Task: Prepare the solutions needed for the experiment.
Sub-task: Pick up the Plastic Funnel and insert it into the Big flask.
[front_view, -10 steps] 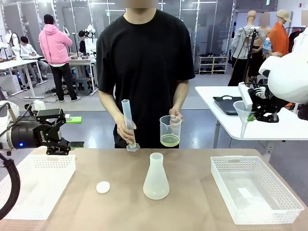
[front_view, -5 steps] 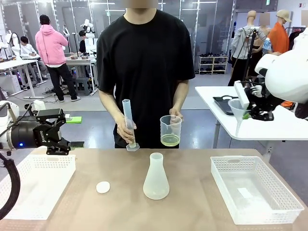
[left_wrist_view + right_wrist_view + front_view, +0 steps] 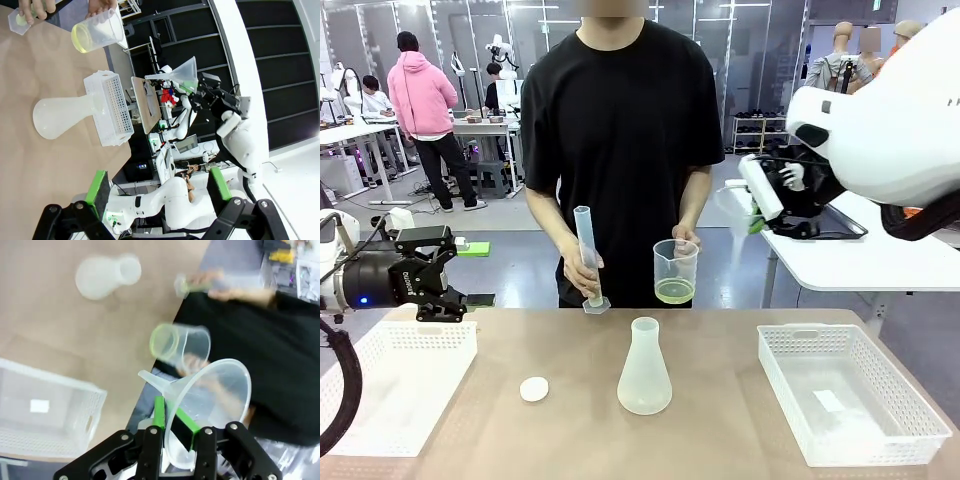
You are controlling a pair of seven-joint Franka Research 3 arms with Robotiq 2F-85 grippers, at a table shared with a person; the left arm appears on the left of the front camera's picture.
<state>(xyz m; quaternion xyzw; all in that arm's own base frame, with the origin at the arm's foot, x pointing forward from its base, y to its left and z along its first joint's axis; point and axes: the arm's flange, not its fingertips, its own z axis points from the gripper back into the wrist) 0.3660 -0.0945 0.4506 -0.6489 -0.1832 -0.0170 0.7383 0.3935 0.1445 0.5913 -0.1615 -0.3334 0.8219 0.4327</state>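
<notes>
Solutions (image 3: 673, 292), pale yellow-green and see-through: barely covers the bottom of a translucent plastic beaker (image 3: 674, 262), held upright above the table's far edge in the person's hand (image 3: 685, 238). Looks light and unlikely to slosh much. Smooth thin wall is probably slippery and a little springy, so best gripped around mid-height, clear of the spout, and kept level. Left of it, a graduated cylinder (image 3: 586, 250) in the person's other hand (image 3: 580, 272). Nearer, at table centre, a conical flask (image 3: 645, 368). Right gripper (image 3: 175, 427), high at far right, clamped on a clear funnel (image 3: 215, 390). Left gripper (image 3: 157, 187), jaws wide apart, holding nothing, above the left tray (image 3: 430, 326).
</notes>
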